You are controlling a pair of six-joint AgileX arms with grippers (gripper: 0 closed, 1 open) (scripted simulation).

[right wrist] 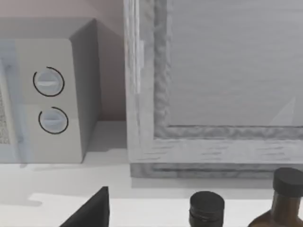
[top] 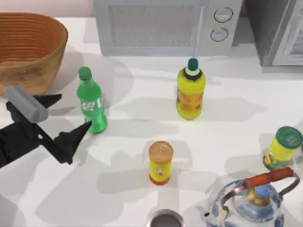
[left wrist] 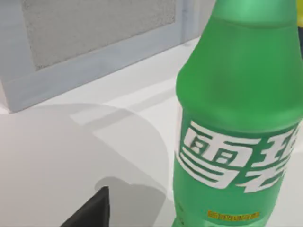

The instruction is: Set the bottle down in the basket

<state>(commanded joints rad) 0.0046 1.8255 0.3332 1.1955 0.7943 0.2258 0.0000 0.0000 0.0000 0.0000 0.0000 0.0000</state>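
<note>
The bottle (top: 91,100) stands up on the white surface (top: 132,142), left of the middle. It is slim, see-through green plastic with a green cap and a green and white label. In the left wrist view the bottle (left wrist: 239,123) is very close, with white letters on its label. The left gripper (top: 64,118) is just to its left, low over the surface. Its black pointed jaws are spread wide, one on the far side and one on the near side, and the near tip is right by the bottle's base. They hold nothing.

The basket (top: 28,49) sits at the far left corner, near the bottle. It is big, round, brown and woven, with ribbed walls, and it runs off the left edge.

There is open room on the surface between the bottle and the yellow bottle (top: 191,90), which is fat with a dark green cap. Nearer stands a small yellow can (top: 160,162). A jar (top: 283,147) and a blue and white kettle (top: 251,203) are at the near right. A grey microwave (top: 165,26) sits along the far edge.
</note>
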